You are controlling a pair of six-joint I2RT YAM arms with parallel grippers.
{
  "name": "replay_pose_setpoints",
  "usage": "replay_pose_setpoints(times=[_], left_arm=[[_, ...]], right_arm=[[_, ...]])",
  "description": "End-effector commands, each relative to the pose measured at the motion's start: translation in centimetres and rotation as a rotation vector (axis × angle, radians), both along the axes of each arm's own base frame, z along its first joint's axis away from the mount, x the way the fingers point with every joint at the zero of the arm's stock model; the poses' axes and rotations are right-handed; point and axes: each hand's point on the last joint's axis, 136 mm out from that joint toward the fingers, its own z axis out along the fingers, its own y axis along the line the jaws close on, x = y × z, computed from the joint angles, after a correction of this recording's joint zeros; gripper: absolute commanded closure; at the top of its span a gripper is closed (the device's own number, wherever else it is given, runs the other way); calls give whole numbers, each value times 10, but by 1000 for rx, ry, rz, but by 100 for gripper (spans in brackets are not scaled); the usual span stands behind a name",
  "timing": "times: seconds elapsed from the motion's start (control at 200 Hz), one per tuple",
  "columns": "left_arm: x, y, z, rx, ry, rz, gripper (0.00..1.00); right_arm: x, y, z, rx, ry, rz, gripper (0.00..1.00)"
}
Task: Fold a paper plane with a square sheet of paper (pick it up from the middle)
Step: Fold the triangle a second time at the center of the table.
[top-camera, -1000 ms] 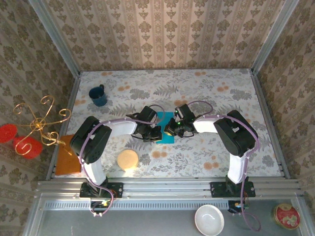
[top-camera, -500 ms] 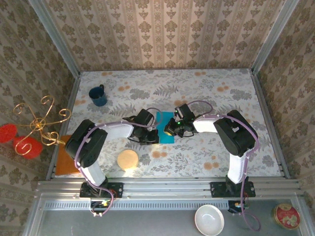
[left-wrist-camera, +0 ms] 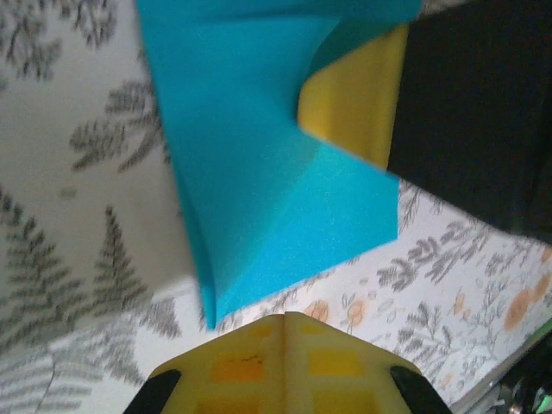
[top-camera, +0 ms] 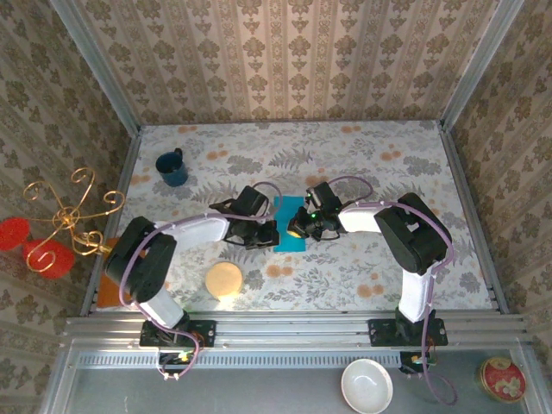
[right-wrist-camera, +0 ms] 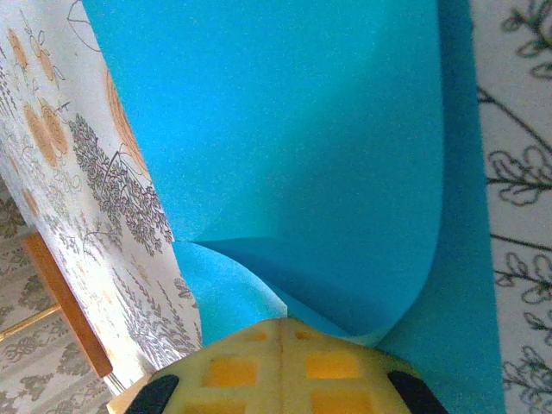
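Square sheet of paper (top-camera: 287, 222), bright turquoise, lay near the middle of the flowered table (top-camera: 388, 172), between the two arms, and it was no longer flat; from the right wrist I could see one side curled up off the cloth in a soft fold, with a crease running across the blue; the right gripper (top-camera: 299, 228) had its yellow pads pressed together and the raised flap ran right into their tips, so it looked pinched on the paper's edge. The left gripper (top-camera: 264, 231) came in from the other side, its pads closed tight on each other with nothing between them that I could make out; its tip sat just beside a pointed corner of the sheet, though I could not tell if it touched; from its wrist camera the other gripper's yellow pad and black finger showed against the far part of the sheet. Well apart from all this, a dark blue mug (top-camera: 172, 168) stood at the far left of the table; a round tan disc (top-camera: 224, 280) lay near the left arm's base; an orange board (top-camera: 116, 276) sat at the left edge; a white bowl (top-camera: 366, 385) rested on the ledge below the rail.
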Motion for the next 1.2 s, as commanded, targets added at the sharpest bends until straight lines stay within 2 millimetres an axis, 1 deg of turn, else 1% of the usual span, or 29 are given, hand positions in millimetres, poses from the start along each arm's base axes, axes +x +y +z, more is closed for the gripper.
replay_pose_setpoints(times=[0.0, 0.145, 0.21, 0.345, 0.445, 0.495, 0.575, 0.625, 0.66, 0.725, 0.78, 0.865, 0.99, 1.11, 1.195], left_arm=[[14, -1, -11, 19, 14, 40, 100], [10, -3, -22, 25, 54, 30, 100], [7, 1, -28, 48, 68, 31, 100], [1, 17, -39, 121, 84, 41, 100], [-4, 25, -47, 156, 106, 47, 100], [-7, 28, -52, 172, 120, 48, 100], [-10, 31, -55, 188, 129, 49, 100], [-11, 31, -56, 186, 132, 49, 100], [-10, 30, -55, 183, 130, 46, 100], [-10, 29, -55, 176, 132, 44, 100], [-11, 28, -55, 174, 133, 42, 100], [-12, 29, -56, 175, 136, 42, 100], [-12, 28, -57, 171, 137, 41, 100], [-12, 27, -58, 166, 143, 42, 100], [-12, 27, -57, 165, 141, 42, 100]], right_arm=[[-29, -38, -58, -192, 160, -50, 100], [-28, -37, -56, -190, 158, -48, 100], [-27, -37, -55, -187, 155, -46, 100], [-27, -37, -54, -187, 151, -42, 100], [-21, -33, -45, -172, 115, -24, 100], [-13, -28, -33, -143, 69, 3, 100], [2, -20, -3, -90, -23, 73, 98], [8, -16, 15, -83, -75, 118, 98], [9, -14, 24, -85, -107, 148, 97], [6, -9, 32, -78, -138, 177, 97], [0, -4, 31, -66, -131, 191, 97], [-11, 4, 23, -53, -101, 203, 98], [-21, 15, 17, -29, -74, 210, 99], [-26, 24, 11, -34, -60, 229, 99], [-26, 26, 7, -33, -53, 232, 100]])
